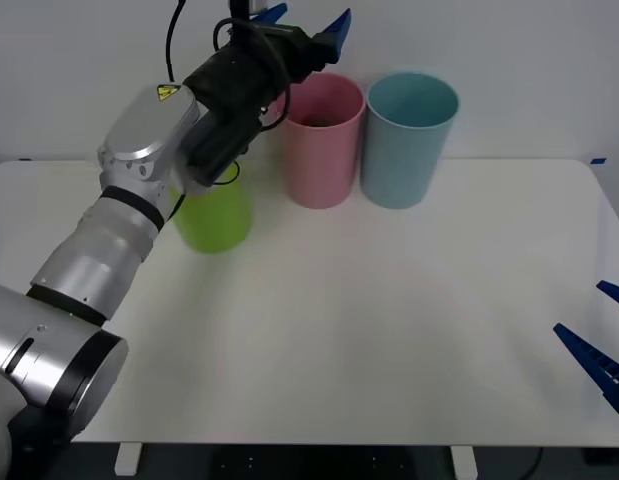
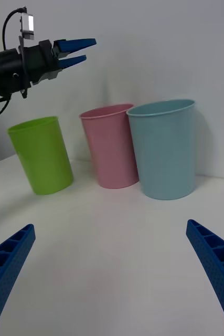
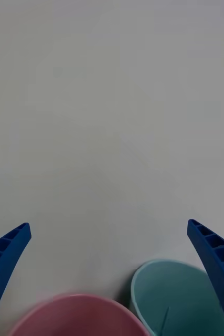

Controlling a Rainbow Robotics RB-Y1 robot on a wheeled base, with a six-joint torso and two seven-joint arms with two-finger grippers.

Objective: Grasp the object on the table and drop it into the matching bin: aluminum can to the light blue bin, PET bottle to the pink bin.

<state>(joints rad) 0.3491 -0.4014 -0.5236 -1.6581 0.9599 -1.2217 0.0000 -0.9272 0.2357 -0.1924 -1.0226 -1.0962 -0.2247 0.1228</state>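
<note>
Left hand (image 1: 307,22) is up above and to the left of the pink bin (image 1: 322,140), fingers spread and nothing between them. That fits a release already made: only the fingertips are near the rim. In the front view there's something dark inside the pink bin near the rim; my guess is that's the bottle, but I can't tell for sure. No bottle lying on the surface (image 1: 389,320).

Bins stand in a row along the far edge: green bin (image 1: 214,215) toward the left corner, partly behind the left arm, then pink, then light blue bin (image 1: 408,138) just beside it, nearly touching. Lined up close so one reach covers all of them.

Right hand (image 2: 112,278) sits low by the right edge of the surface, fingers wide apart, empty, parked facing the bins.

Judgement: drop looks done, bin matches the bottle.
</note>
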